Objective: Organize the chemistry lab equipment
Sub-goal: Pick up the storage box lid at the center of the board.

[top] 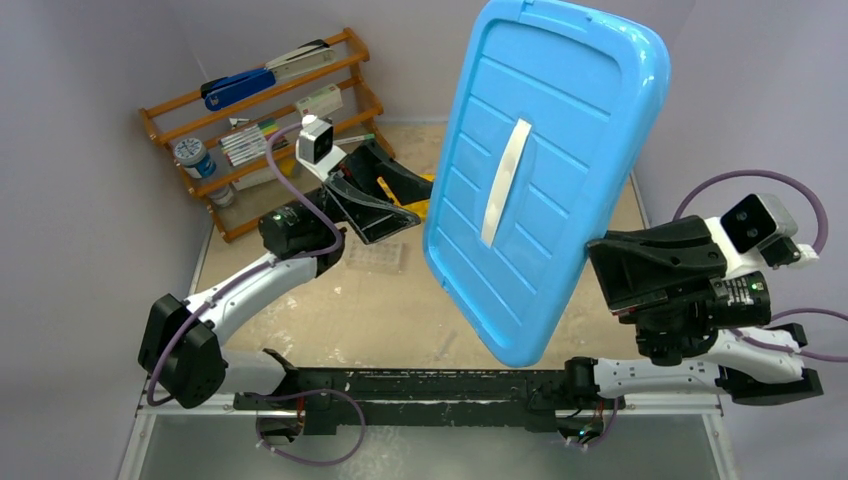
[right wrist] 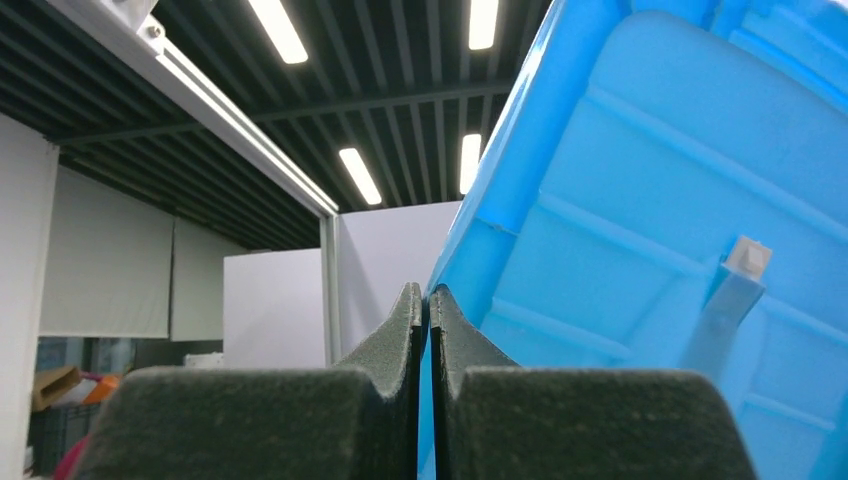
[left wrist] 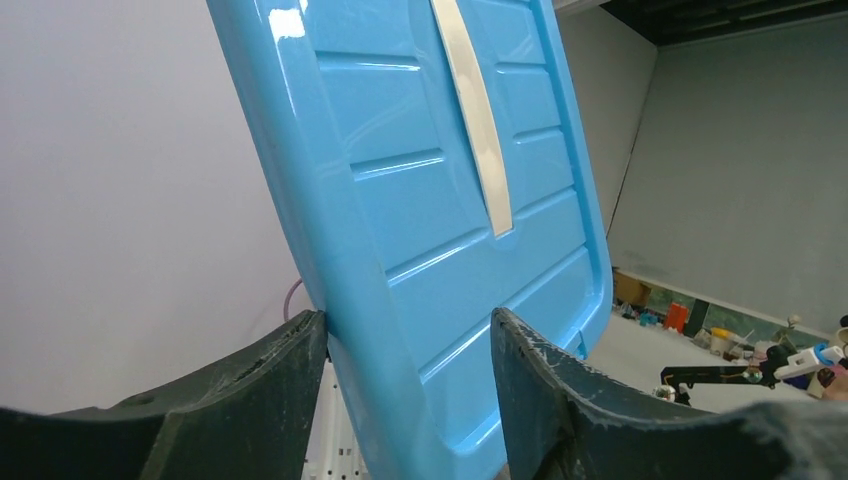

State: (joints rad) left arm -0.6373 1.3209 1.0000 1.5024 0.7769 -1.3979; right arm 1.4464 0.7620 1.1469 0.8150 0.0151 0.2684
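Top view, lid point(top: 545, 170) tilted above table's point(top: 330, 320) middle, right gripper point(top: 600, 265) clamped on its right rim, tray point(top: 375, 258) and rack point(top: 421, 210) toward far-left corner by left gripper point(top: 405, 198), left wrist view, jaws apart astride lid's edge, right wrist view, fingers pressed together.

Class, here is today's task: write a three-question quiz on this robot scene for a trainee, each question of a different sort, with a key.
1. True or false: the right hand is shut on the rim of the blue lid.
2. The left hand is: A) shut on the lid; B) open, one finger on each side of the lid's edge; C) open, well away from the lid.
3. Fill in: on the top level of the wooden shelf lies a blue ____.
Key: 1 true; 2 B; 3 stapler.
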